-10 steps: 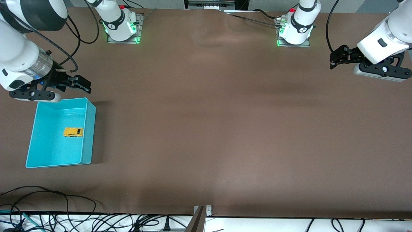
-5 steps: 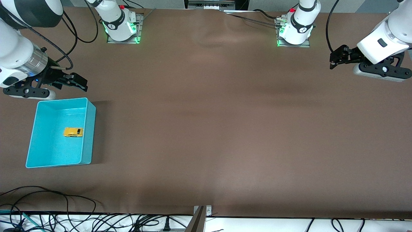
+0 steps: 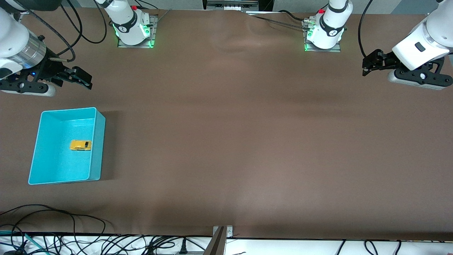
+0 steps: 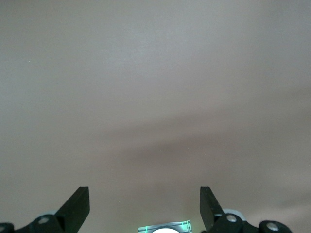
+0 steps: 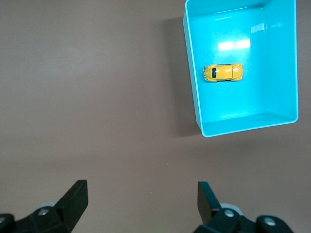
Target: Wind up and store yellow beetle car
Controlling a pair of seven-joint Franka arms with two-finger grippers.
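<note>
- Yellow beetle car (image 3: 80,145) lies inside turquoise bin (image 3: 100,141), lower left of frame
- Right gripper (image 3: 83,78) wide open, upper left
- Left gripper (image 3: 368,66) wide open, upper right

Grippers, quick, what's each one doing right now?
Left gripper: open, holding nothing, over bare table.
Right gripper: open, holding nothing, above the table by the bin.

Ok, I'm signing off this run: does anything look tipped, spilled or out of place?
Nothing stands out. The yellow beetle car sits upright on its wheels inside the turquoise bin. The right gripper and left gripper hang open and empty over bare table.
</note>
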